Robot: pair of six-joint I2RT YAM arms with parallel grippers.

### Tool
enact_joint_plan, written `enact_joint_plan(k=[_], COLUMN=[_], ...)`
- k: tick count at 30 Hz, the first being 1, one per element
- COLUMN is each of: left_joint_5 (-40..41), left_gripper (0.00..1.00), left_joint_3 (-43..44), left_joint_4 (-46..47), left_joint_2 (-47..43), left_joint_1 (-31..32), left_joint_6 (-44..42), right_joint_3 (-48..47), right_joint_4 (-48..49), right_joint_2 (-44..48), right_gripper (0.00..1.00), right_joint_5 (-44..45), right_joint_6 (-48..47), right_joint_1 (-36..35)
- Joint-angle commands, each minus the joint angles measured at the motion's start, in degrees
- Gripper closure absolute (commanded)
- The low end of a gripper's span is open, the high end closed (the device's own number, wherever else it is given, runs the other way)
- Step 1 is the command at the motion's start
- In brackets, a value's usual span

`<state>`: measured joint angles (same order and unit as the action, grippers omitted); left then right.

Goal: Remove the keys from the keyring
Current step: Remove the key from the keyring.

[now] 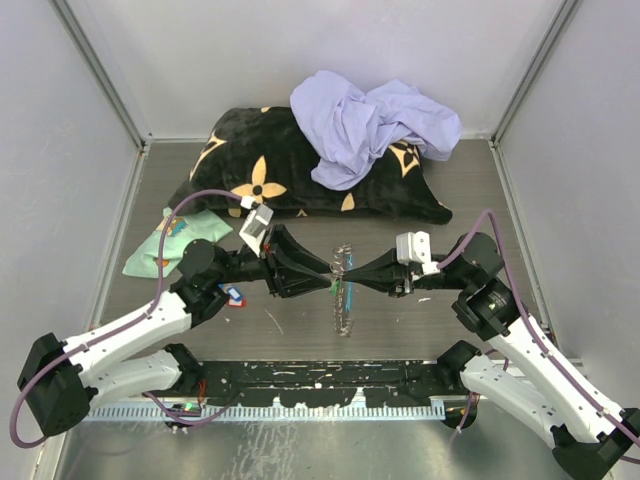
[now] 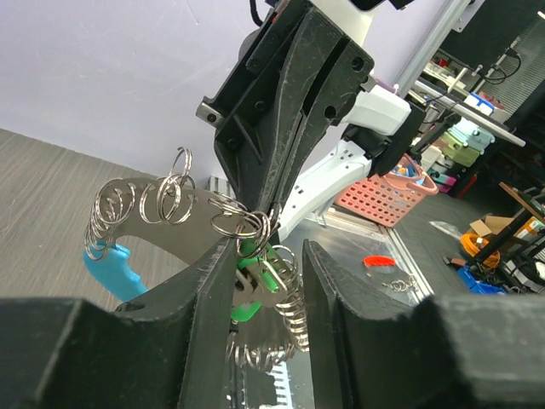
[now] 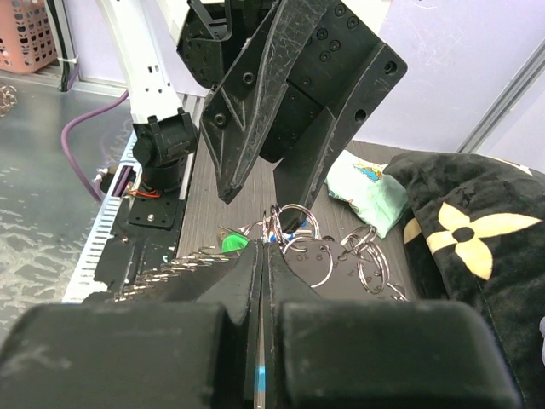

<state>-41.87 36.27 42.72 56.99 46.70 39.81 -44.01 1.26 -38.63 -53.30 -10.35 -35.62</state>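
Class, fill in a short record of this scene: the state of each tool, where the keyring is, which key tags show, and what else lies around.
left tool: open, fingers either side of the green-tagged key
right tool: shut on the keyring
keyring position: held up between both tools, chain hanging down, light-blue crescent attached
on table: blue-and-red tag beside left arm
behind: mint-green cloth, black pillow, purple cloth on the pillow
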Motion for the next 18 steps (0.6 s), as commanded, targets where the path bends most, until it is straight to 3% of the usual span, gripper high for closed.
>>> enact_joint_plan(k=[1,6,10,18], left_joint_5=[-0.61,0.18,0.44,5.97], left_gripper=[0.60,0.56,0.59,0.60], left_joint_3=[2.83,3.14,2.74,-1.25], left_joint_4=[5.04,5.24,4.89,-2.34], left_joint_2=[0.25,1.05,0.78,-8.66], left_joint_1=[-0.14,-0.20,-0.18,-0.25], left_joint_6=[-0.17,-0.43,-0.52,-5.56], right_joint_3=[-2.29,-2.53,-2.82,-3.08], right_joint_4=[3.87,3.68,3.33,2.33], right_joint_2=[0.21,0.14,0.05,0.22], right_gripper=[0.99,0.99,0.99,0.99], right_joint_5=[-0.83,-0.84,-0.71,-0.53], right_joint_6=[0.07,-0.10,-0.34,-1.08], right_joint_1=[-0.32,-0.31,-0.29,-0.24])
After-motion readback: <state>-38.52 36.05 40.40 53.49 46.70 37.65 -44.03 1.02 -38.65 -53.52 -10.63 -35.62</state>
